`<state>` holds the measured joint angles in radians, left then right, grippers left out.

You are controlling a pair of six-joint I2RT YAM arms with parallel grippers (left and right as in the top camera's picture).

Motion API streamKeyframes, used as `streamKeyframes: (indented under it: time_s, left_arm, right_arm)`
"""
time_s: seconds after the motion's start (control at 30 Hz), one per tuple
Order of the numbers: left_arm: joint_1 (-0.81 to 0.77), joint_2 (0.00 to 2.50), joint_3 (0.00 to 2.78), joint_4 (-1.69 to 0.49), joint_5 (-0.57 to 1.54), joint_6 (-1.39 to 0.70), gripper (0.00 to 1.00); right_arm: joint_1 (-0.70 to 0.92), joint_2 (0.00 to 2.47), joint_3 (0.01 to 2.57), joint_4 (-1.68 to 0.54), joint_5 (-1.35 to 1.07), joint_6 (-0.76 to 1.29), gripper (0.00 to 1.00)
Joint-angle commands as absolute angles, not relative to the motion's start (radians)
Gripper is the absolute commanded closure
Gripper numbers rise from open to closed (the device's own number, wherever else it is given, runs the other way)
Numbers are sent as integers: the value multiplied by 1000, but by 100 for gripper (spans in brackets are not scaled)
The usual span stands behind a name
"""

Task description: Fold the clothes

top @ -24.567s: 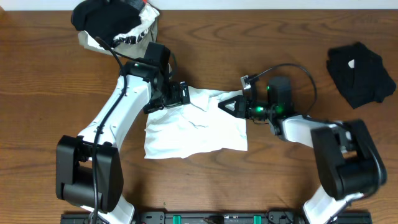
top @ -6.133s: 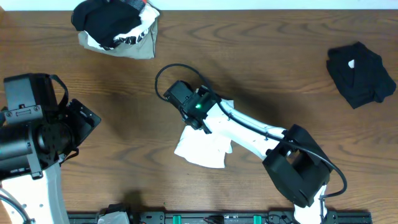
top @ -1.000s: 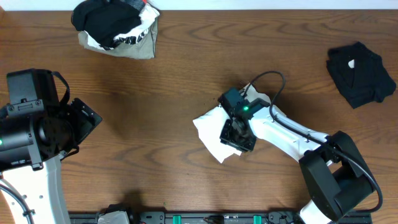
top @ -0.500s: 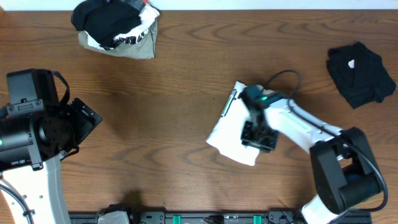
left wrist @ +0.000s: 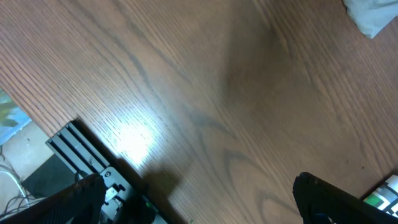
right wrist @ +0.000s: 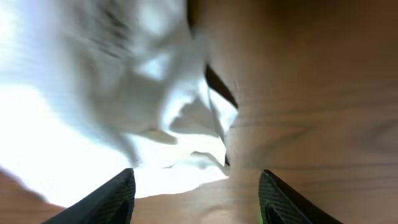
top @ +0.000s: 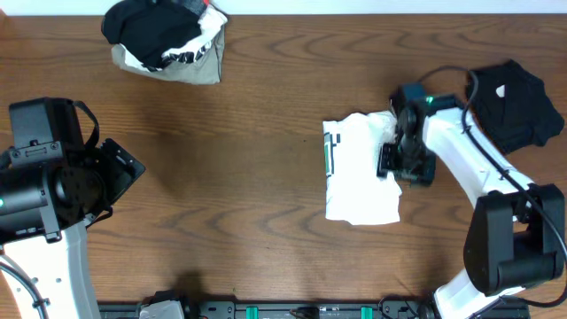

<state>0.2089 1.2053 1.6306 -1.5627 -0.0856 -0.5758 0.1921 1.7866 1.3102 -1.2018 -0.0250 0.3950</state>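
A white T-shirt (top: 359, 177) lies folded into a small rectangle right of the table's middle, a small dark striped mark (top: 330, 151) at its left edge. My right gripper (top: 388, 165) sits at the shirt's right edge. In the right wrist view its fingers (right wrist: 112, 199) stand apart over bare wood, the blurred white cloth (right wrist: 93, 118) just ahead of them; this gripper (right wrist: 196, 202) is open and holds nothing. My left gripper (top: 131, 174) hovers open over the wood at far left, its dark fingertips (left wrist: 323, 199) wide apart in the left wrist view.
A heap of black, printed white and olive-grey garments (top: 164, 40) sits at the back left. A folded black garment (top: 516, 102) lies at the far right, close behind the right arm. A pale cloth corner (left wrist: 373, 15) shows in the left wrist view.
The right arm has slid the folded white shirt to the right and turned it square. Its jaws have widened and let go of the cloth. The left arm has risen and moved left.
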Motion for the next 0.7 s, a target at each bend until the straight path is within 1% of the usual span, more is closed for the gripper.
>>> streamKeyframes:
  time_s: [0.0, 0.2, 0.3, 0.37, 0.47, 0.67]
  left_arm:
    - [215, 1208, 1625, -1562, -102, -566, 2]
    - [215, 1208, 1625, -1562, -102, -566, 2]
    - [215, 1208, 1625, -1562, -102, -563, 2]
    - [215, 1208, 1625, -1562, -102, -562, 2]
    - [215, 1208, 1625, -1562, -102, -562, 2]
    - [215, 1208, 1625, -1562, -102, -562, 2]
  right_arm:
    - [183, 1781, 1391, -1221, 37, 345, 38]
    - [144, 1779, 1406, -1188, 15, 344, 42]
    - [89, 1779, 1398, -1181, 13, 363, 55]
    - [56, 1779, 1393, -1162, -30, 350, 60]
    - [31, 1779, 1390, -1156, -99, 342, 60]
    - [52, 1779, 1338, -1091, -196, 290, 60]
